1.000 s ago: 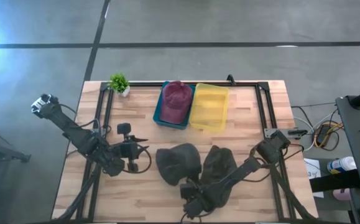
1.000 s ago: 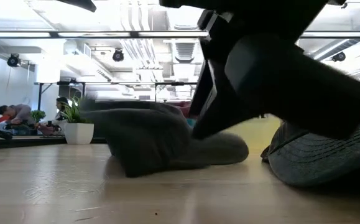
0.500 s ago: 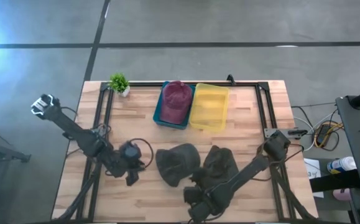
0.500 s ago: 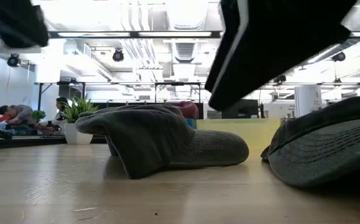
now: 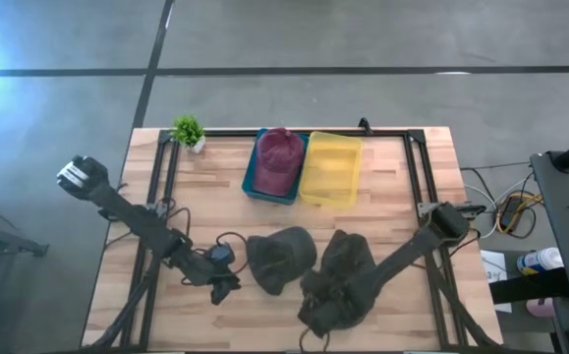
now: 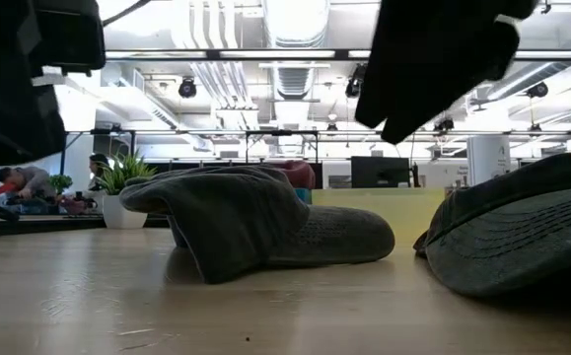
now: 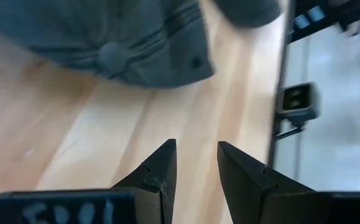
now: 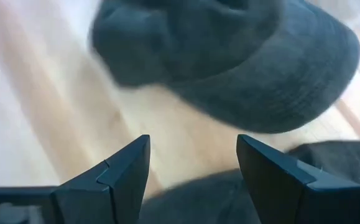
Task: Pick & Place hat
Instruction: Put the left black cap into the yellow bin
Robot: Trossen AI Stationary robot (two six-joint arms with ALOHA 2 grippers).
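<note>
- Your target, the grey cap [image 5: 282,258], lies crumpled on the table [image 5: 225,177] a little below centre, with a second dark cap [image 5: 343,280] touching it on its 3 o'clock side.
- From the left gripper [image 5: 221,275] the grey cap sits at about 2 o'clock, just beside the jaws; in the left wrist view its crown button and seams [image 7: 114,53] lie straight ahead of the fingers [image 7: 158,171].
- The cap's long axis seems to run roughly 10 to 4 o'clock across the table, so you would likely meet its edge broadside.
- The left jaws stand slightly parted with nothing between them.
- The right gripper [image 5: 315,310] hangs over the lower end of the second cap, jaws partly open and empty; its wrist view looks across that cap to the grey cap's brim [image 8: 273,68].
- The left arm looks the nearer to the grey cap's free edge.
- Both caps are soft woven cloth, slumped and folded, so expect them to bunch rather than lift stiffly.
- Further out at 12 o'clock, a maroon hat [image 5: 279,152] already fills the blue bin [image 5: 252,182]; the yellow bin [image 5: 331,169] beside it is empty, smooth plastic.
- A small potted plant [image 5: 189,131] stands at the far 10 o'clock corner.
</note>
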